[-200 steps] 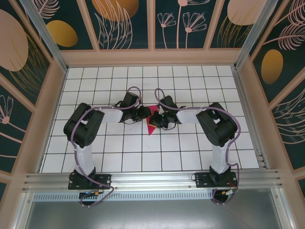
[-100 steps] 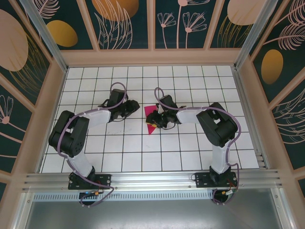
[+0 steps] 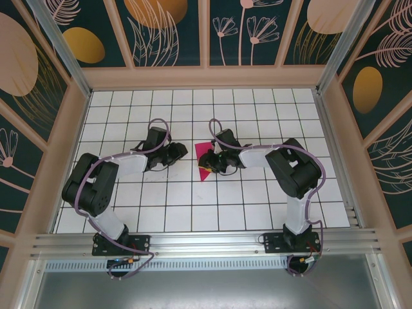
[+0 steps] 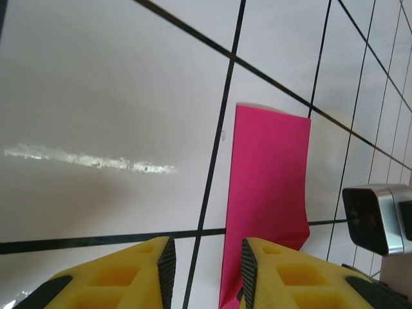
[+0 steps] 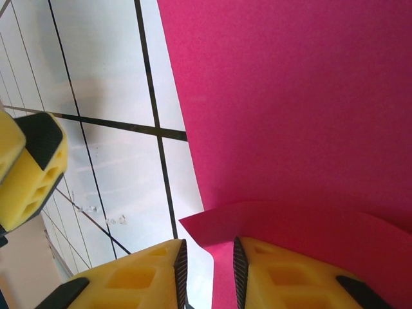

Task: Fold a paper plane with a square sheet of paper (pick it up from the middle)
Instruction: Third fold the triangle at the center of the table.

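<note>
Magenta sheet of paper (image 5: pixel 290 96) lies part-folded on the worktop (image 4: pixel 96 77) between the arms, one flap (image 5: pixel 302 222) lifted. Right end effector (image 5: pixel 209 248), jaws narrowly apart, has that flap's edge in its gap; gripped or not, I cannot tell. Left end effector (image 4: pixel 207 248), slightly open, holds nothing nearby. Unpinned, the sheet could slide, skewing the crease.

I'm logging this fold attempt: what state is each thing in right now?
pink sheet of paper: partly folded, lying on the table, one flap lifted.
left claw: slightly open, empty.
right claw: slightly open, lifted flap resting against it.
</note>
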`<state>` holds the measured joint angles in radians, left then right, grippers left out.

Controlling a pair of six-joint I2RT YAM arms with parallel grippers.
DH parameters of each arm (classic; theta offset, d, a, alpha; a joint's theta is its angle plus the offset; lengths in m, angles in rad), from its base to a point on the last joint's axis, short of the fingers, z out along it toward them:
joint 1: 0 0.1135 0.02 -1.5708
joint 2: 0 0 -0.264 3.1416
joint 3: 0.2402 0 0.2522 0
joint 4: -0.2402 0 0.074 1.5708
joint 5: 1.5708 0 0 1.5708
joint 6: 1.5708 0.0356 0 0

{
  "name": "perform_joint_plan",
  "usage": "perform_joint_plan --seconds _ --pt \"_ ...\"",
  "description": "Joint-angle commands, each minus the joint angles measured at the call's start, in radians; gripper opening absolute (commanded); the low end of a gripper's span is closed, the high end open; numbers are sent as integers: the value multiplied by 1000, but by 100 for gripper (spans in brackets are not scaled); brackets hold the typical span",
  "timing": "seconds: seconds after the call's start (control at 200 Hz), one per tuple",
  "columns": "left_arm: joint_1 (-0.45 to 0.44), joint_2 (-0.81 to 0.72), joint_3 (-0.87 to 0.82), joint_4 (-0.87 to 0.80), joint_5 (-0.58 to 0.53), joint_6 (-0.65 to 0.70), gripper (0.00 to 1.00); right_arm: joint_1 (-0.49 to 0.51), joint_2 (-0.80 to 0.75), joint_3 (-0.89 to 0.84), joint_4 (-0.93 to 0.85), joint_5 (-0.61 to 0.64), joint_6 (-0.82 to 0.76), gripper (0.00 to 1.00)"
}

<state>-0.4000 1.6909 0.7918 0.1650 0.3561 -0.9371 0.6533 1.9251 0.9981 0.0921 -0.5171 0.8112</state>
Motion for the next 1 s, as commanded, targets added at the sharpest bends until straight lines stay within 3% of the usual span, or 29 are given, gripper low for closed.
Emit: perform_joint_plan --seconds 0.0,0.27,0.475,0.711,0.996 --pt "-10 -22 -17 37 35 -12 35 -11 6 -36 -32 61 -26 25" --pt "-46 -22 -33 52 51 -17 31 -15 24 -33 -53 63 -22 11" --pt "-92 -16 -39 103 96 -25 17 -14 34 -30 -67 65 -23 3" --pt "-119 43 -9 132 127 -27 1 -14 39 -29 -71 65 -21 0" --pt "-124 103 31 124 127 -27 0 -16 40 -33 -68 63 -18 0"
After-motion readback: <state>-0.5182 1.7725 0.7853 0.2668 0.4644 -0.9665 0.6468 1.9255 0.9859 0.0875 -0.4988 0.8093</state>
